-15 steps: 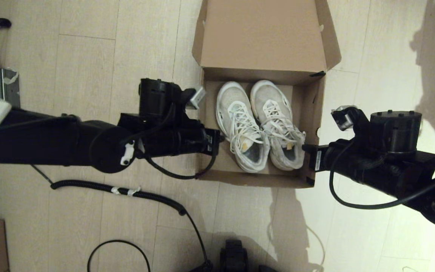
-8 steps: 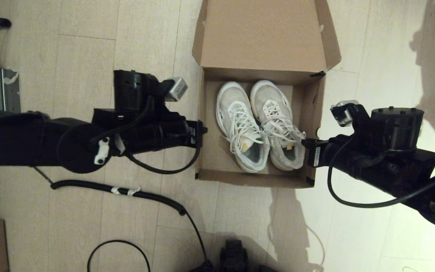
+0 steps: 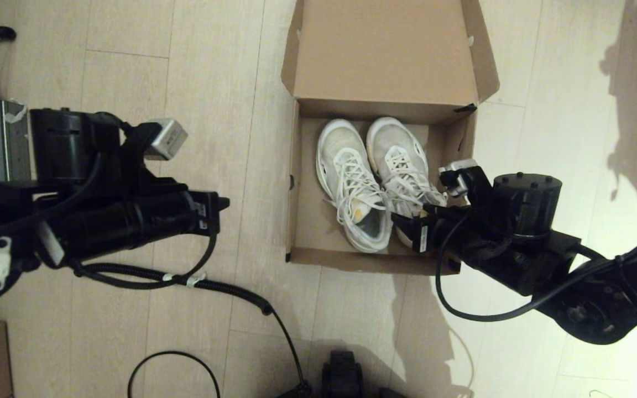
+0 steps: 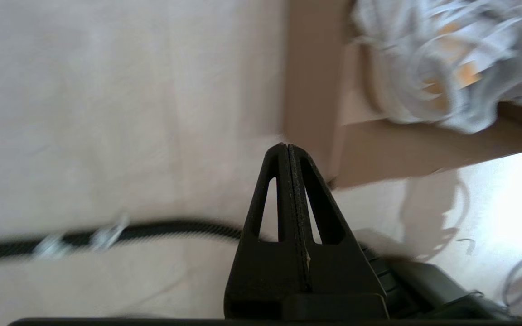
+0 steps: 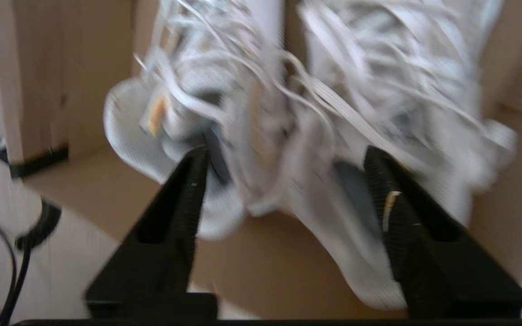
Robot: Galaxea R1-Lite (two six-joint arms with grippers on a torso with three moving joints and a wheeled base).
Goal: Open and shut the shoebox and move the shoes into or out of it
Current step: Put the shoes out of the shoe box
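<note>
With its fingers spread, the right gripper (image 5: 283, 181) should settle squarely around the heel of the white sneakers (image 3: 376, 179) just ahead in the open shoebox (image 3: 296, 182) before closing; left gripper (image 4: 288, 156), pressed together, waits aside.

No text, brand, number or sign could be read in any view. The shoebox (image 3: 385, 55) showed plain brown cardboard inside its lid and on its walls. The shoes (image 3: 376, 182) carried small yellow-orange marks inside, too small to make out as letters. A white sticker on the right arm near the right claw (image 3: 401, 224) and another on the left arm bore print too fine to read.
</note>
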